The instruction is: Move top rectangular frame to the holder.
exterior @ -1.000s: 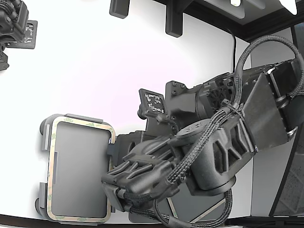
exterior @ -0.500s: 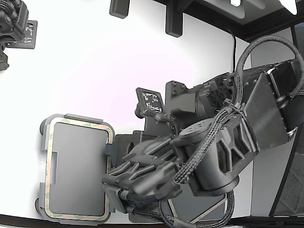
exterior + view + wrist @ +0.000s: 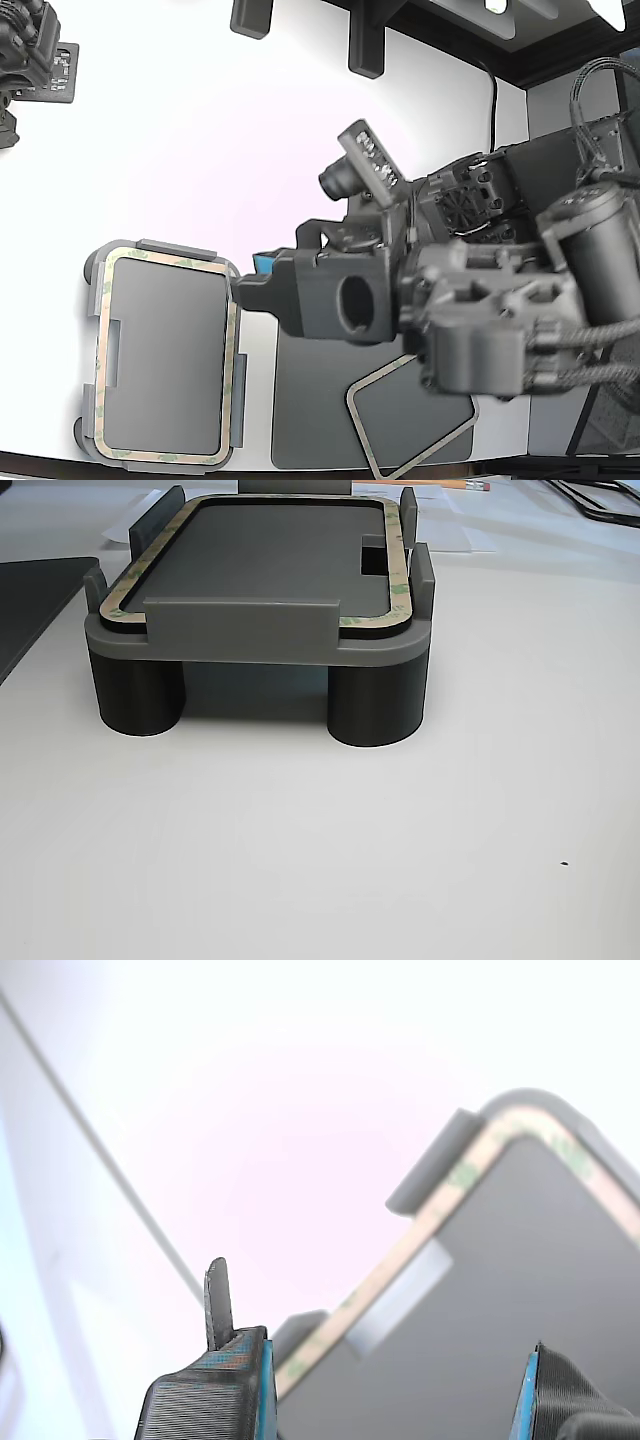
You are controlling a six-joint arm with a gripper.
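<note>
The light grey holder [image 3: 175, 246] stands at the lower part of the exterior view's left. A beige-tan rectangular frame [image 3: 170, 257] with green mottling lies flat inside its raised tabs. The other view shows this frame [image 3: 395, 570] seated on the holder [image 3: 240, 630], which rests on round feet. My gripper [image 3: 250, 280] hovers just off the holder's edge, on the exterior view's right of it. In the wrist view my gripper [image 3: 390, 1380] is open with nothing between its fingers. Beyond it I see a holder tab [image 3: 430, 1175] and a corner of the frame [image 3: 470, 1165].
A flat dark grey mat [image 3: 310, 400] lies beside the holder under my arm, with a look-alike frame [image 3: 375, 377] on it. A second arm's parts [image 3: 30, 50] sit at the far top left, and dark mounts [image 3: 365, 45] line the back edge.
My arm has risen and the wrist has turned, pulling the gripper back off the holder's edge. The frame stays flat on the holder. The mat and its frame are now more uncovered.
</note>
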